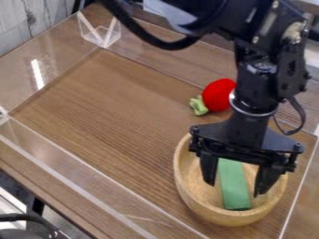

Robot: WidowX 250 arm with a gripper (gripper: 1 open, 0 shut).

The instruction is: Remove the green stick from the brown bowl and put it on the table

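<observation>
A green stick (234, 184) lies tilted inside the brown bowl (200, 198) at the lower right of the wooden table. My gripper (241, 174) points straight down over the bowl. It is open, with one black finger (210, 170) left of the stick and the other to its right. The fingers reach down into the bowl and straddle the stick's upper part. I cannot tell whether they touch it.
A red ball (221, 91) with a small green piece (199, 105) beside it sits on the table behind the bowl. Clear plastic walls (50, 70) border the wooden table (112, 112) at the left and front. The bowl is close to the right wall.
</observation>
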